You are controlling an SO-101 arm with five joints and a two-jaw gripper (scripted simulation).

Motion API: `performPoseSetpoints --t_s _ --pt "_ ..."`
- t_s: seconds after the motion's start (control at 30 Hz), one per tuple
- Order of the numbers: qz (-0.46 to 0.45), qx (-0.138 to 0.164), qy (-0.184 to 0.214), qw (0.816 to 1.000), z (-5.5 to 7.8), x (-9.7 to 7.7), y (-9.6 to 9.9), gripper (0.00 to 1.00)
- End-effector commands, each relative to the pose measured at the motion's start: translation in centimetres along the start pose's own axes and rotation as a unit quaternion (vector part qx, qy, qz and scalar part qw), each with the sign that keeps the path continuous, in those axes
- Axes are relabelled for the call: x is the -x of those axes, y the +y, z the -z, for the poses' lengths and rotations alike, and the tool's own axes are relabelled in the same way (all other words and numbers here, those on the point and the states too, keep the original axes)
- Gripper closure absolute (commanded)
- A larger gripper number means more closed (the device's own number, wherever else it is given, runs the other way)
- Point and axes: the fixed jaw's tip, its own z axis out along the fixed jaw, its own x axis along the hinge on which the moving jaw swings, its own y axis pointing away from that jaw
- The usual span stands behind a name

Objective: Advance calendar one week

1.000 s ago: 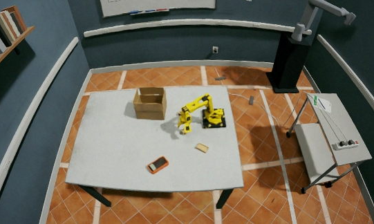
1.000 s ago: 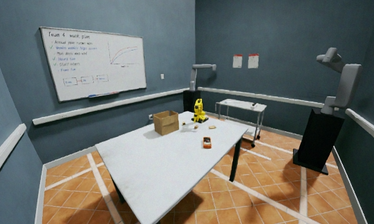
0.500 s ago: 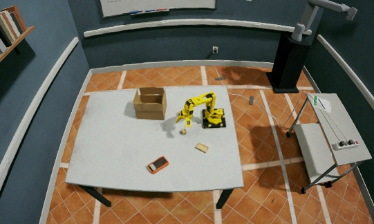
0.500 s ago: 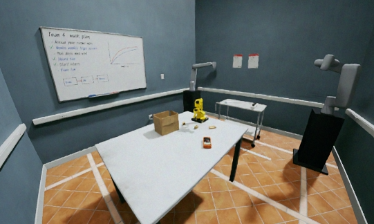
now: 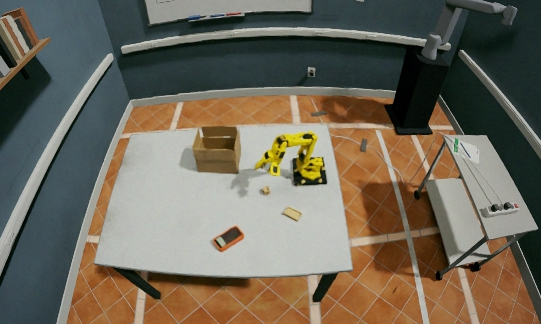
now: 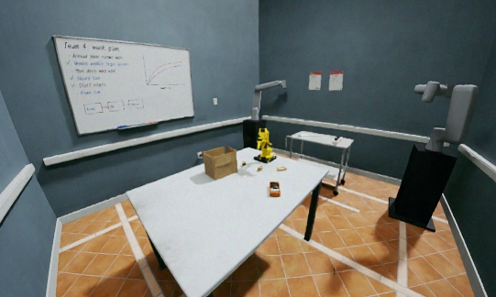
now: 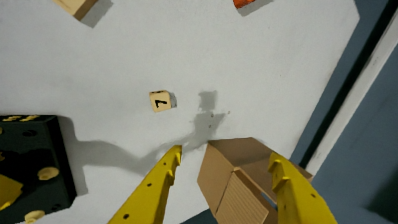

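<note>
Yellow gripper (image 5: 265, 170) (image 6: 260, 145) (image 7: 225, 151), hard-edged w/ notched fingers, is held part-open above the pale, matte tabletop (image 5: 182, 215) (image 6: 213, 206) (image 7: 250, 65) – nothing gripped. Below, a light-tan cube (image 5: 266, 190) (image 6: 259, 169) (image 7: 160, 101) is seen on the tabletop, outside the tray, w/ a dark 7 shown sideways in the wrist view. A 2nd cube (image 6: 244, 163) is seen nr the open-top cardboard box (image 5: 217, 162) (image 6: 220, 164) (image 7: 215, 175). Shallow rect. tray (image 5: 292, 214) (image 6: 281, 169) (image 7: 75, 6), tan too – its digits can't be made out. An orange-rimmed handheld device (image 5: 228, 238) (image 6: 275, 189) (image 7: 244, 2) is set well apart from the box.
</note>
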Motion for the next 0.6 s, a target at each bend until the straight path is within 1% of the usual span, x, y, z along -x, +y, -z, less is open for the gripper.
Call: performPoseSetpoints --t_s 0.0,0.23,0.43,0.5,0.57 --pt "0.000 -0.009 -0.001 1.000 0.45 -0.16 -0.23 0.65" --pt "-0.015 -0.010 0.001 1.000 0.43 -0.33 -0.33 0.65" --pt "-0.061 -0.013 0.007 0.998 0.37 -0.86 -0.62 0.65" --pt "-0.061 -0.013 0.007 0.998 0.37 -0.86 -0.62 0.65" --pt "-0.085 -0.014 0.011 0.996 0.34 -1.14 -0.76 0.65"
